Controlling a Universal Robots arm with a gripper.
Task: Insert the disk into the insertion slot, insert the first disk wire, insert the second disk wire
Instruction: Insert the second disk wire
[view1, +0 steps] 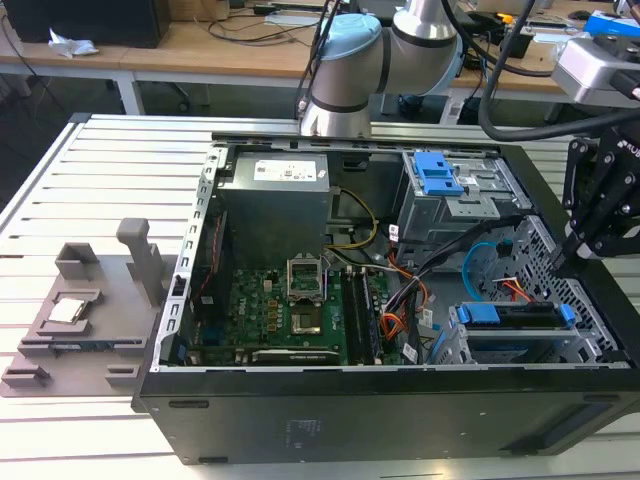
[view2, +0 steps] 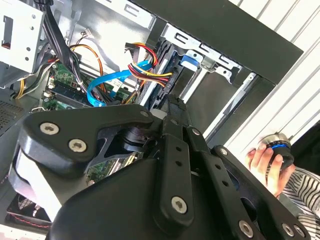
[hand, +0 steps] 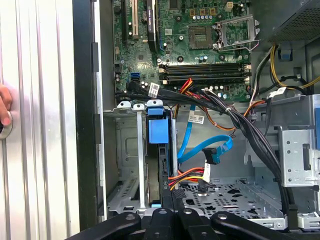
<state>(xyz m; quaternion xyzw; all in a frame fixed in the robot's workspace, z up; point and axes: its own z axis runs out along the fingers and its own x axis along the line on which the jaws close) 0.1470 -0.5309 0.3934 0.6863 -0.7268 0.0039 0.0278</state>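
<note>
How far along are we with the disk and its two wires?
Done: the disk sits in the slot. In hand: nothing visible; the gripper hangs shut beside the disk's end. Left: the light-blue cable hangs with its plug loose. Whether the red wire is plugged, I cannot tell.

disk (view1: 515, 320) in insertion slot (view1: 455, 348), second disk wire (hand: 187, 131) looped beside
</note>
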